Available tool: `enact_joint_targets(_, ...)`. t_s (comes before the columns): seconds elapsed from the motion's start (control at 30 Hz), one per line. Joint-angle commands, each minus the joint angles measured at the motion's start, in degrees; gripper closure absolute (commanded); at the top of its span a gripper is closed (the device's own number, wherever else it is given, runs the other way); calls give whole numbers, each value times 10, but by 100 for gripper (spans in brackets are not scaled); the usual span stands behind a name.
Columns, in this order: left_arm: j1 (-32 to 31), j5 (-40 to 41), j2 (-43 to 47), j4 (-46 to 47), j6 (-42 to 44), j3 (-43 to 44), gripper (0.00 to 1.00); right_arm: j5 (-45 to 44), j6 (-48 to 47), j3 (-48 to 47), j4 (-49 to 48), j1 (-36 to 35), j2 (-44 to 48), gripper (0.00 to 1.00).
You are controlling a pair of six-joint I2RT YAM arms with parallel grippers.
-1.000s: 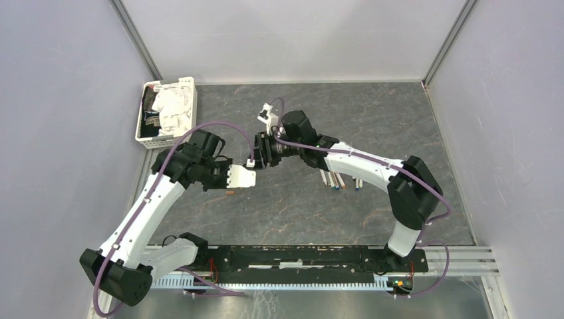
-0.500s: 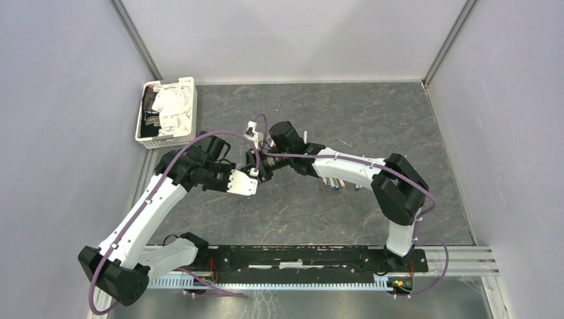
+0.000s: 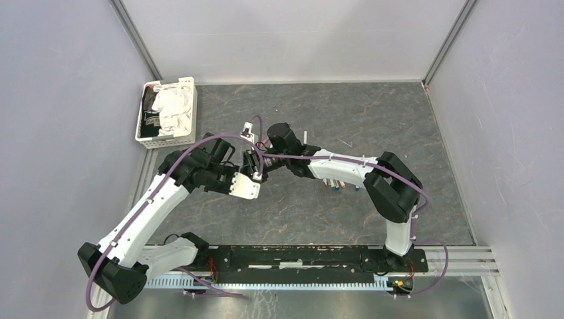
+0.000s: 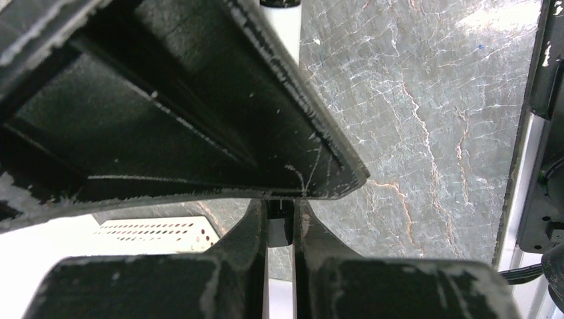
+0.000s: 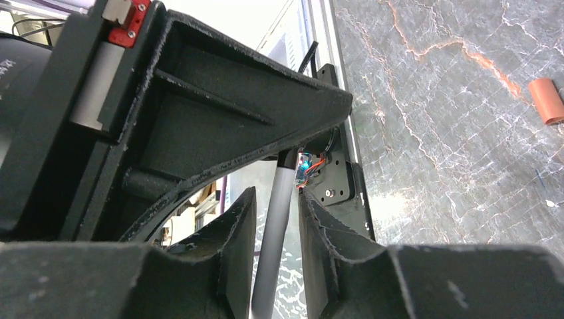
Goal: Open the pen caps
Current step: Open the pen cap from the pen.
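Cap [image 5: 547, 100], orange-red, lies loose on desk [image 5: 452, 133], off to side of right fingers [image 5: 233, 226]. Left fingers [image 4: 247, 232] clamped on white pen [image 4: 280, 26], over desk left of centre. Right fingers straddle pen barrel; whether gripping, cannot tell. More pens [image 3: 336, 185] lie under right arm [image 3: 346, 169]. Basket [image 3: 164, 141] with cloth [image 3: 174, 106] at far left corner.

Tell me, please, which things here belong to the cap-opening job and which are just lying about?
Job: held pen; spare pens lying flat; loose orange cap.
Lying about: white basket; white cloth inside it.
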State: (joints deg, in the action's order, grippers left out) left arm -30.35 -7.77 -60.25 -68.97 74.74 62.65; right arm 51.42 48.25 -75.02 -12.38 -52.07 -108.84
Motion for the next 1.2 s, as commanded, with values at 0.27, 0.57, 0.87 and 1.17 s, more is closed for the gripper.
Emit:
enact_joint_targets(0.27,-16,-3,0,-17,23,4,98,20,-21,-6,-17,2,-3,99)
enact_joint_targets(0.57,-16,91,-21,18,49,-15,98,5,-138,87,91,32,57,100)
enact_joint_targets(0.87,-14,161,-75,86,85,-28,98,-17,-228,237,165,98,165,100)
enact_joint_targets(1.17,-12,48,-246,170,-134,55,98,-257,-287,277,250,226,291,100)
